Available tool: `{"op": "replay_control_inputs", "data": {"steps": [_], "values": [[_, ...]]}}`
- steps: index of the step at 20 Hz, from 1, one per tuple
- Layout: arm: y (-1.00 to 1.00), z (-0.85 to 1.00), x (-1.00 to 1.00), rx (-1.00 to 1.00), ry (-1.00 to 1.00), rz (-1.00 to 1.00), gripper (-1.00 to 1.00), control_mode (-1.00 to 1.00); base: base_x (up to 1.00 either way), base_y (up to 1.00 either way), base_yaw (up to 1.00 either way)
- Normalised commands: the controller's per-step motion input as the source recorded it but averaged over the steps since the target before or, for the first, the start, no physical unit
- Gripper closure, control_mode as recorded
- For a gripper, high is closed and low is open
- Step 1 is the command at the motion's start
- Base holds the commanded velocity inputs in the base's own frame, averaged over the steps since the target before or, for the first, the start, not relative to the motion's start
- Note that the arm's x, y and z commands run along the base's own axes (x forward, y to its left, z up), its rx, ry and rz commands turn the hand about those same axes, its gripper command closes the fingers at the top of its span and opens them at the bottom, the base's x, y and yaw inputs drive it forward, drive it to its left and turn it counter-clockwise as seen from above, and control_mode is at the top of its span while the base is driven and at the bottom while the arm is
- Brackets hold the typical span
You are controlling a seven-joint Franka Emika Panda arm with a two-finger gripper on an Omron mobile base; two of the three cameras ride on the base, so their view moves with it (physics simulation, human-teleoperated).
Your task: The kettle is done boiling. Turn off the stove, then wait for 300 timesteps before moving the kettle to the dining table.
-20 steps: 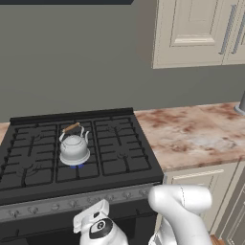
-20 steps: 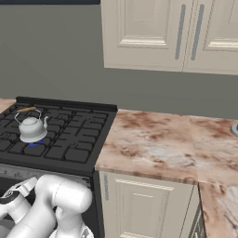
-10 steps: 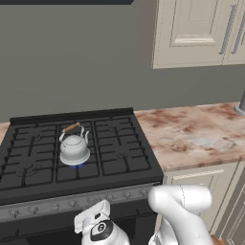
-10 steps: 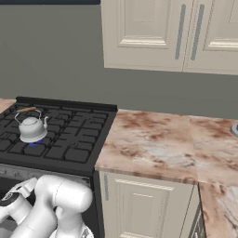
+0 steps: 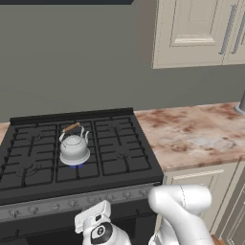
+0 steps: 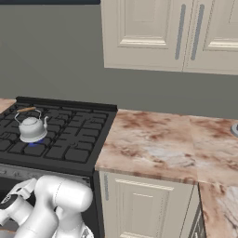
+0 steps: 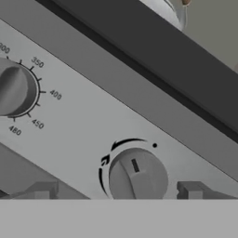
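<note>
The two-finger gripper (image 7: 115, 189) stands spread wide, a dark tip at either side of the round grey burner knob (image 7: 135, 175), placed to turn it; up at twelve o'clock, the squat silver kettle (image 5: 74, 148) sits on the black gas stove (image 5: 119, 158) over blue flame; since a second ago the jaws have widened.

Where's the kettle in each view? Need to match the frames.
Left base view: kettle left of centre, on the stove over a blue flame.
Right base view: kettle at the left edge, same grate.
Hand view: its silver body peeks at the top edge, above the knob strip.
Shared landmark: the stove's black grates.
</note>
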Motion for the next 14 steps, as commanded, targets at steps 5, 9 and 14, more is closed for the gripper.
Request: {"op": "replay_control_inputs", "data": {"steps": [5, 9, 14], "values": [[0.00, 0.24, 0.00, 0.00, -0.09, 0.00, -1.00, -1.00, 0.00, 0.00, 0.00], [-0.01, 0.13, 0.00, 0.00, -0.06, 0.00, -1.00, -1.00, 0.00, 0.00, 0.00], [-0.02, 0.00, 0.18, 0.00, 0.00, 0.00, -1.00, -1.00, 0.00, 0.00, 0.00]]}}
